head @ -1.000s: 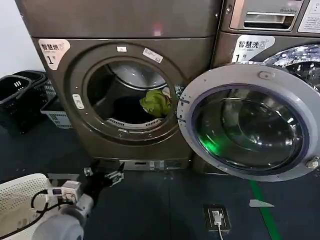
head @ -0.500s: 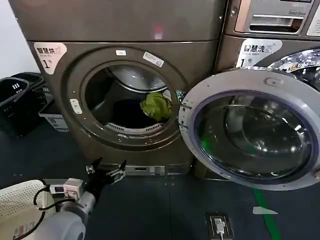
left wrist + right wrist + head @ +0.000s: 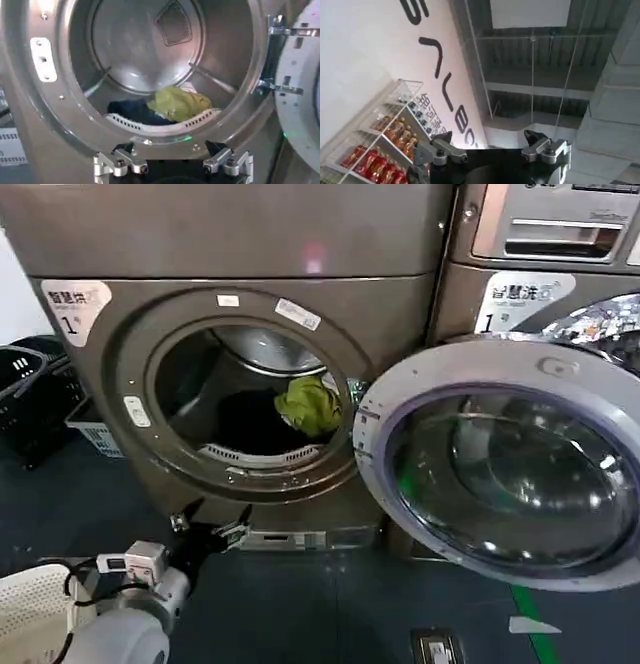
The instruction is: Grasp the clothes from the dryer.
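Note:
The bronze-brown dryer [image 3: 395, 304] stands with its round door [image 3: 505, 469] swung wide to the right. Inside the drum lie the clothes: a yellow-green garment [image 3: 310, 406] on the right and a dark navy garment [image 3: 250, 422] to its left. The left wrist view shows the yellow-green piece [image 3: 178, 103] and the dark piece [image 3: 135, 111] behind the drum's lip. My left gripper [image 3: 209, 523] is open, low in front of the dryer below the porthole, its fingers [image 3: 116, 162] apart and empty. My right gripper [image 3: 491, 145] is open and points up at a ceiling.
A second bronze machine [image 3: 545, 254] with a drawer panel stands to the right, partly behind the open door. Dark baskets [image 3: 35, 399] sit at the far left. A white basket [image 3: 25, 609] is at the lower left by my left arm. A green floor stripe [image 3: 537, 639] runs at the lower right.
The head view has shifted, so the dryer sits larger and more to the left. My left gripper stays open and has crept slightly upward. The clothes have not moved.

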Available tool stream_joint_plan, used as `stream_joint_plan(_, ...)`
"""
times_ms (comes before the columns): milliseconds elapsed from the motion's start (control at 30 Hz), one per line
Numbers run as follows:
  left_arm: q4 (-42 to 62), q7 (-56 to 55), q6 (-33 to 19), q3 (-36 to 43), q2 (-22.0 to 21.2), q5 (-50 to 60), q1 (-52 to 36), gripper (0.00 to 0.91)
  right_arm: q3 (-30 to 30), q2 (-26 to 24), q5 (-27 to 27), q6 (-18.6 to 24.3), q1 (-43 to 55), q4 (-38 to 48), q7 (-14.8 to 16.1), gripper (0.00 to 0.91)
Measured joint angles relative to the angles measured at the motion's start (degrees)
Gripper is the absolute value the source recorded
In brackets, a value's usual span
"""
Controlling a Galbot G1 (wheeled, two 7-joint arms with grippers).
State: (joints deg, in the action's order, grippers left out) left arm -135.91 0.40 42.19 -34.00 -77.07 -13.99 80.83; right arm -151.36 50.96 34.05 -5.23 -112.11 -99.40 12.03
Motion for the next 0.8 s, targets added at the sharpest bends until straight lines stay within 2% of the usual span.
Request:
stream_joint_plan(300, 3.74, -0.19, 0.0, 1.93, 0.65, -0.36, -4.98, 0.907, 0.18, 1.47, 0.08, -0.03, -0.65, -1.31, 0.02, 0.907)
stream_joint_plan(700, 14.67, -0.92, -0.1, 6.19, -0.01, -0.61, -18.26, 0.907, -0.77, 3.43, 1.22, -0.22, -2.03, -3.14, 0.12, 0.907)
stream_joint_plan(800, 18.45, -1.09, -1.52, 7.45, -0.09, -0.78, -22.27, 0.907, -0.76, 3.85, 1.37, -0.24, -2.01, -3.59, 0.26, 0.907)
